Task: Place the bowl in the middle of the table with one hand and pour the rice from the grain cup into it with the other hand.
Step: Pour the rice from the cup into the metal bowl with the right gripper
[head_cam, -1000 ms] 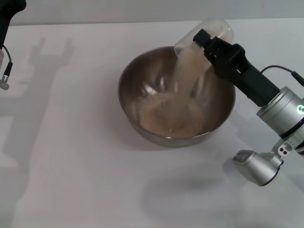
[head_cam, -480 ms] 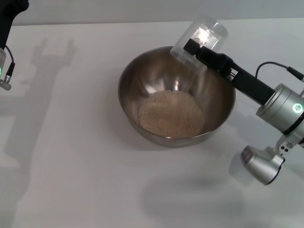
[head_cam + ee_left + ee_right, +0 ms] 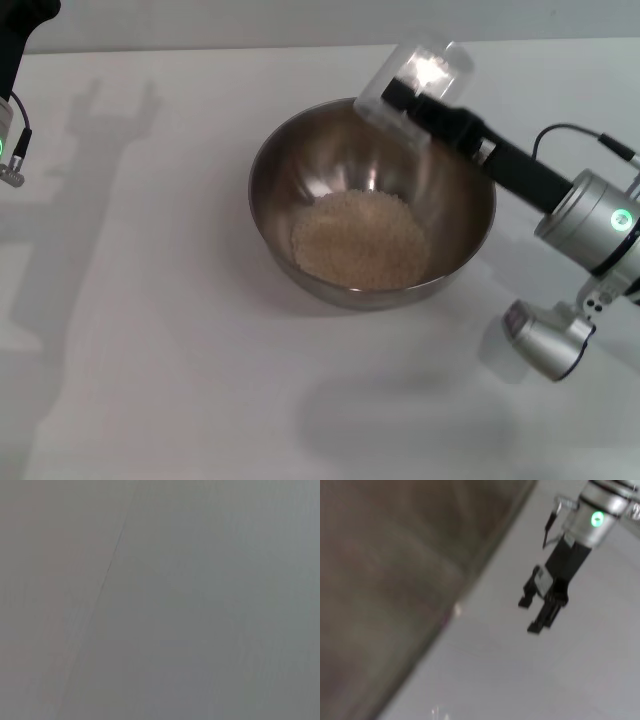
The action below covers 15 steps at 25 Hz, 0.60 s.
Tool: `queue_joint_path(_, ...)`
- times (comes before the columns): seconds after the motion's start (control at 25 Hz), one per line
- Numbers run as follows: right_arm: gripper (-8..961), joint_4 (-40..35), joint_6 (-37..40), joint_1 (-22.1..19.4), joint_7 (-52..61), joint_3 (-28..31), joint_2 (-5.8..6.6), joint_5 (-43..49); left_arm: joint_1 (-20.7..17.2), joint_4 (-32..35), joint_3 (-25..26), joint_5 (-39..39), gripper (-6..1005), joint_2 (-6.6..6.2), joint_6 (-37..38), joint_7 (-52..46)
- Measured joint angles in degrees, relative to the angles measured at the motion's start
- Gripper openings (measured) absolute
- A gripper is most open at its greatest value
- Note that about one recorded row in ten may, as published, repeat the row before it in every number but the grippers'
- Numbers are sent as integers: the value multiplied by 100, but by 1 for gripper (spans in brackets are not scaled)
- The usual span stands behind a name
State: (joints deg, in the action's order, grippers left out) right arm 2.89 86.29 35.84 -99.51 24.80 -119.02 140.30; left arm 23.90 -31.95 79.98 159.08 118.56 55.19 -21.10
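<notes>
The steel bowl [image 3: 290, 170] stands mid-table on the white table [image 3: 170, 380]. A heap of pale rice [image 3: 360, 240] lies in its bottom. My right gripper [image 3: 402, 98] is shut on the clear grain cup [image 3: 440, 62] and holds it tipped mouth-down above the bowl's far right rim; the cup looks empty. The right wrist view shows the bowl's wall [image 3: 385, 580] close up. My left gripper [image 3: 539, 614] shows there too, open and empty, raised at the table's far left. Only its arm [image 3: 12, 120] shows in the head view.
The right arm's silver wrist and elbow [image 3: 585, 270] hang over the table right of the bowl. The left wrist view shows only a plain grey surface [image 3: 160, 600].
One second ago rice was streaming from the cup into the bowl. The stream has stopped, the heap has settled, and the cup has shifted slightly to the left.
</notes>
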Motion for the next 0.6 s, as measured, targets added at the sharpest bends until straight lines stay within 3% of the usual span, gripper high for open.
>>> queue_joint_path(0.48, 19, 69, -148, -90, 42, -126, -31, 93, 0, -5, 0, -10, 815, 0, 23, 0)
queue_joint_path(0.6, 20, 109, -71, -60, 37, 87, -11, -23, 0, -5, 0, -9, 815, 0, 39, -3)
